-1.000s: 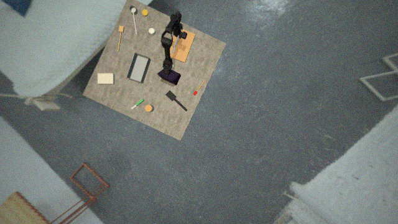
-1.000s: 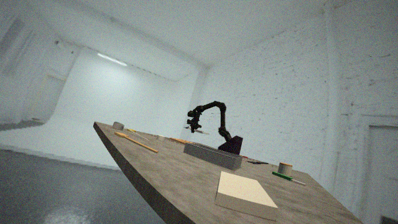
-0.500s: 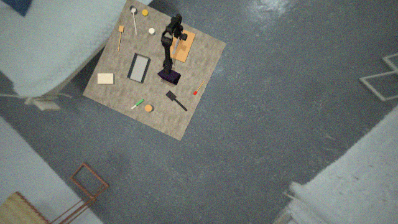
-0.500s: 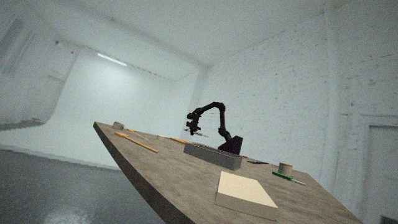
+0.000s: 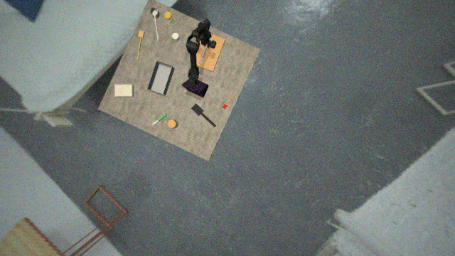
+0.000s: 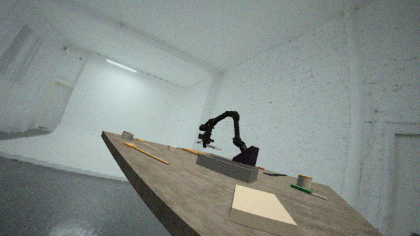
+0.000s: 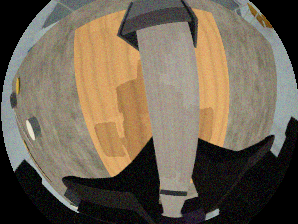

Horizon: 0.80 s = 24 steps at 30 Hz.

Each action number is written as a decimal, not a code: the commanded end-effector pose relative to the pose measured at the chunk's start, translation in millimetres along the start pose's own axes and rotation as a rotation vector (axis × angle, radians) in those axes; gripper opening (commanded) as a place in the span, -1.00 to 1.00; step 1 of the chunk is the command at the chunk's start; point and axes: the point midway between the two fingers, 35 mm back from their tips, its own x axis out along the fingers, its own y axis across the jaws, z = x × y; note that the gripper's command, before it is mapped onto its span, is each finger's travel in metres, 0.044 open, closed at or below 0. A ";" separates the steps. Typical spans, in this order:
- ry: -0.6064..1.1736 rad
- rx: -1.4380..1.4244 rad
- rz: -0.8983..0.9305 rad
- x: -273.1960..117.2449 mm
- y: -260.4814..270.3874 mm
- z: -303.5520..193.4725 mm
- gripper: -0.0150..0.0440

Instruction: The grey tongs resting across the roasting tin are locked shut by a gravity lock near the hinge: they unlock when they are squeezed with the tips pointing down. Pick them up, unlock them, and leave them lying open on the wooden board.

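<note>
Wrist view: gripper clamped on tongs above board

Gripper narrowed onto grey tongs, held over wooden board. Likely stiff, light, slick; best squeezed across both arms, clear of the hinge.

Matt grey tongs above smooth, pale-grained wooden board.

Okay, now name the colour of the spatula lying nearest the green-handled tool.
Black; top view.
</note>
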 end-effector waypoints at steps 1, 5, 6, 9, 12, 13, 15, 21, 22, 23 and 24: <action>0.004 -0.004 0.003 8.3 0.2 -2.8 -1.00; 0.004 -0.004 0.003 14.7 -0.1 -3.8 -1.00; 0.004 -0.004 0.003 16.2 -0.2 -4.1 -1.00; 0.004 -0.004 0.003 21.0 -0.5 -5.0 -1.00; 0.004 -0.005 0.003 25.4 -0.8 -5.9 -1.00; 0.004 -0.005 0.003 26.2 -0.9 -6.0 -1.00; 0.004 -0.005 0.003 26.4 -0.9 -6.1 -1.00; 0.001 -0.001 -0.001 24.5 -1.4 -4.4 -0.82; 0.001 -0.001 -0.001 24.5 -1.4 -4.4 -0.73; 0.001 -0.001 -0.001 24.5 -1.4 -4.4 -0.64; 0.001 -0.001 -0.001 24.5 -1.4 -4.4 -0.56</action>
